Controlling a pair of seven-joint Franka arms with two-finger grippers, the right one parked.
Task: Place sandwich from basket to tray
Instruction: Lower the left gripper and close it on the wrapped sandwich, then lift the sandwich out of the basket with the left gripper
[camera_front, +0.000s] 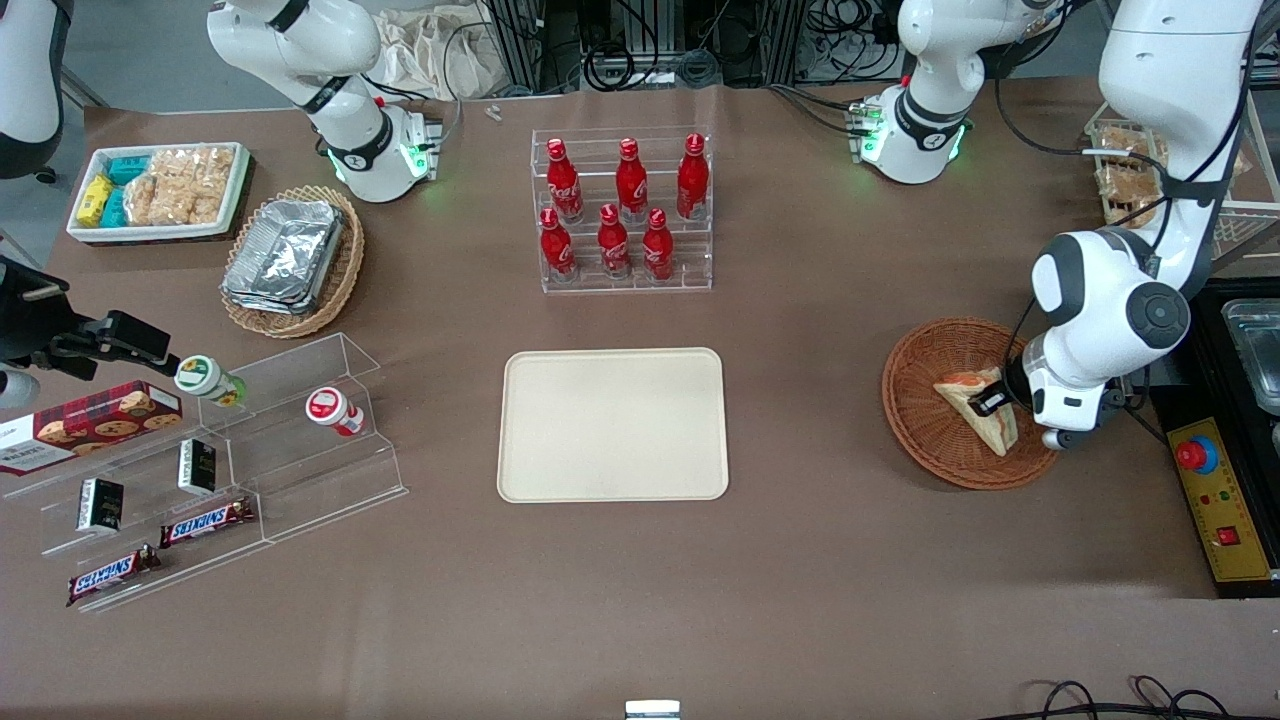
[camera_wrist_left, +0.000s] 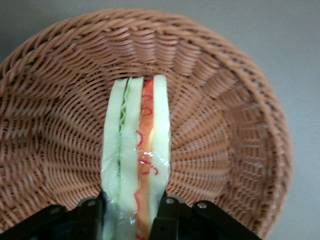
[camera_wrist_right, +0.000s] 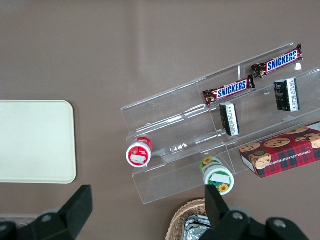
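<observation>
The sandwich (camera_front: 972, 404), a pale wrapped wedge with red and green filling, stands on edge in the reddish-brown wicker basket (camera_front: 925, 445) toward the working arm's end of the table. My left gripper (camera_front: 993, 403) is down in the basket, shut on the sandwich. In the left wrist view the black fingers (camera_wrist_left: 167, 217) press against both bread faces of the sandwich (camera_wrist_left: 137, 145), with the woven basket (camera_wrist_left: 230, 130) around it. The cream tray (camera_front: 612, 424) lies flat mid-table, apart from the basket and bare; part of the tray (camera_wrist_right: 35, 142) also shows in the right wrist view.
A clear rack of red bottles (camera_front: 622, 215) stands farther from the front camera than the tray. Toward the parked arm's end are a tan basket of foil trays (camera_front: 292, 260), a white tub of snacks (camera_front: 160, 190) and an acrylic shelf with sweets (camera_front: 220, 470). A control box (camera_front: 1215, 495) lies beside the basket.
</observation>
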